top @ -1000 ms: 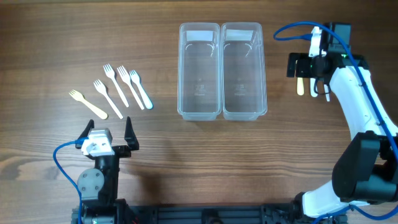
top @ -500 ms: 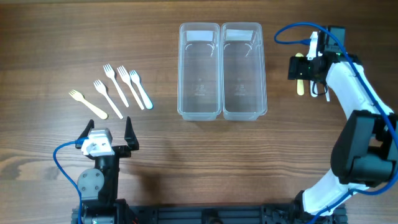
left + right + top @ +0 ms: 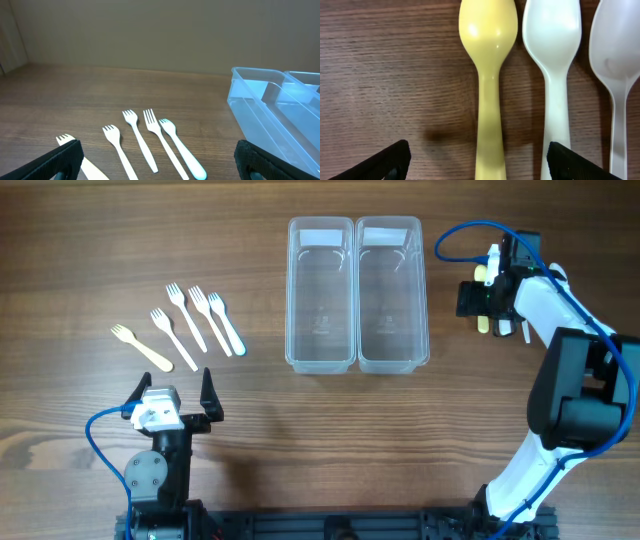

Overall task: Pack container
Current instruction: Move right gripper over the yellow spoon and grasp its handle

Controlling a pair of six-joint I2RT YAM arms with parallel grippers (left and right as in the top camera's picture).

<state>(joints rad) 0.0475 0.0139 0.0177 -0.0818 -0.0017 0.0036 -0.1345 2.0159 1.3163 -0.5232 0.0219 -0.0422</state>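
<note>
Clear twin container [image 3: 355, 300] on table [image 3: 100, 240] centre, slightly toward 12 o'clock. Left gripper [image 3: 173, 382] at 7 o'clock, jaws spread wide, gripping nothing. Right gripper [image 3: 479, 162] at 2 o'clock, jaws parted astride yellow spoon [image 3: 489, 75], seemingly not touching it.

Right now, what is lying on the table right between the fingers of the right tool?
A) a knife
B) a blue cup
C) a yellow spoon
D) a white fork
C: the right wrist view shows a yellow spoon lying on the wooden table midway between the open fingers of the right tool, with white spoons next to it.
</note>
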